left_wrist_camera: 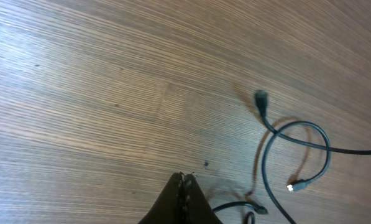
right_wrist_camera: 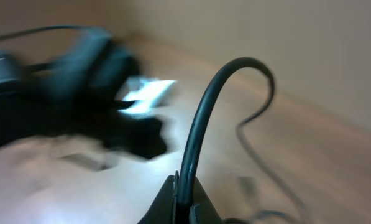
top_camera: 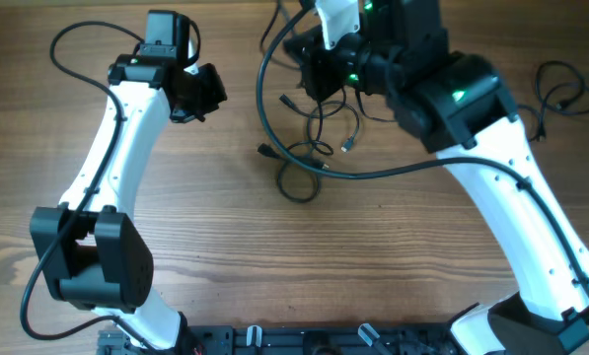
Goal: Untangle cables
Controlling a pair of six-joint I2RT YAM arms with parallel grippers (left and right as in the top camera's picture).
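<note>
Not far along, I'd say. In the overhead shot one loose cord (top_camera: 567, 87) sits by itself at the upper right edge, well apart from everything else, so that one looks sorted. The rest of the cables (top_camera: 322, 146) are a loopy tangle on the worktop (top_camera: 225, 227) in the upper middle of the frame, loops crossing and plug ends poking out, so most of the job is left.

The right fingers (right_wrist_camera: 184, 184) are clamped on a black cord (right_wrist_camera: 201, 112) that arcs up out of the tips. That view is pretty blurry, so I'm only fairly sure it's one of the thin cords.

The left fingers (left_wrist_camera: 184, 186) are closed with nothing in them. In their view the cables lie over to the right, near but not touching: a dark plug (left_wrist_camera: 260, 98), a loop, and a light-tipped plug (left_wrist_camera: 295, 185).
</note>
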